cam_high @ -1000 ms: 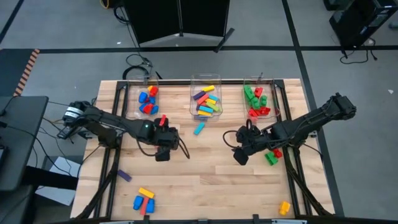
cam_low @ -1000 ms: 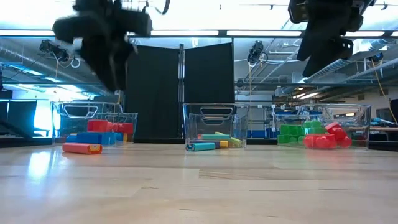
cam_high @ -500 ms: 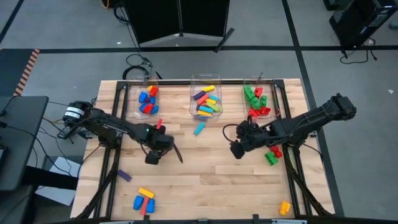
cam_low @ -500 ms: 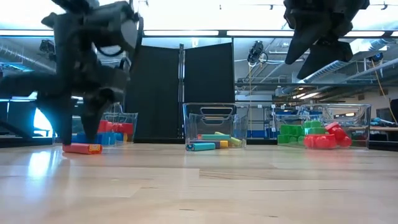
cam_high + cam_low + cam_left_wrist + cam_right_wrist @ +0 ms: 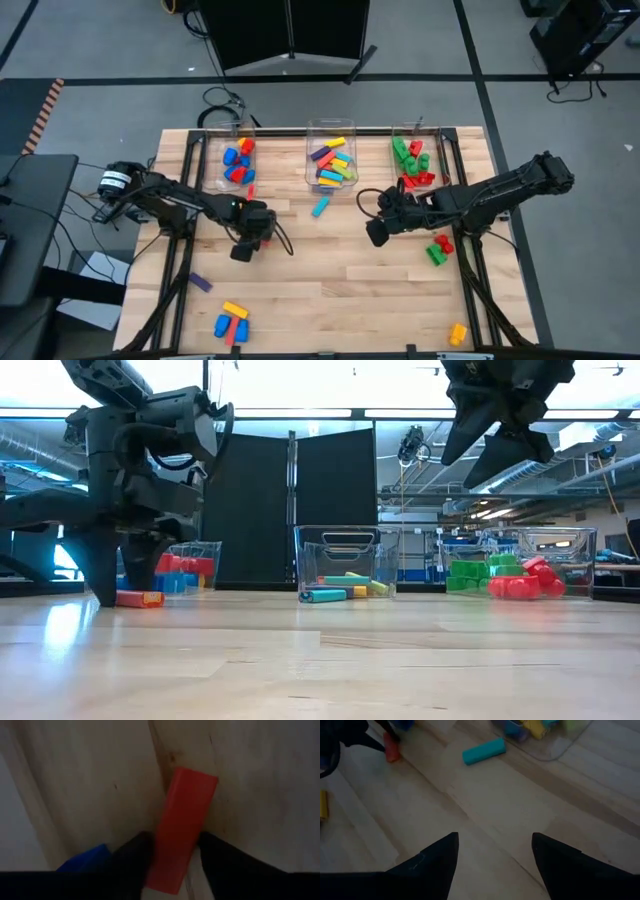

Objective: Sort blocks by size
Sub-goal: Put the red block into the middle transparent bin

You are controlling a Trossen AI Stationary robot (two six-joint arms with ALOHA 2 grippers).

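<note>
A long red block (image 5: 182,825) lies flat on the table in front of the left bin (image 5: 235,160); it also shows in the high view (image 5: 250,189) and the low view (image 5: 148,599). My left gripper (image 5: 122,596) stands down on the table over it, pointing straight down and closing on the block. My right gripper (image 5: 375,232) hangs open, high above the table's middle right (image 5: 480,448), with nothing between its fingers (image 5: 492,850). A cyan block (image 5: 483,751) lies on the wood in front of the middle bin (image 5: 331,160). My left gripper is closing its two fingers on the red block's two long sides (image 5: 167,862), close to one end. The fingers come from above, point down and lie across the block. The block lies flat on the table, most of its length reaching out past the fingers.
Three clear bins stand along the far edge; the right one (image 5: 415,165) holds green and red blocks. Loose blocks (image 5: 437,250) lie at the near left (image 5: 230,322), near the right arm and at the near right corner (image 5: 457,333). Bare wood spans the middle.
My left gripper has come down from well above the table onto the red block, shifting a little toward the left edge and rolling, and its fingers have drawn in toward the block's sides. The block has stayed in place. My right gripper has drifted slightly toward the far edge.
</note>
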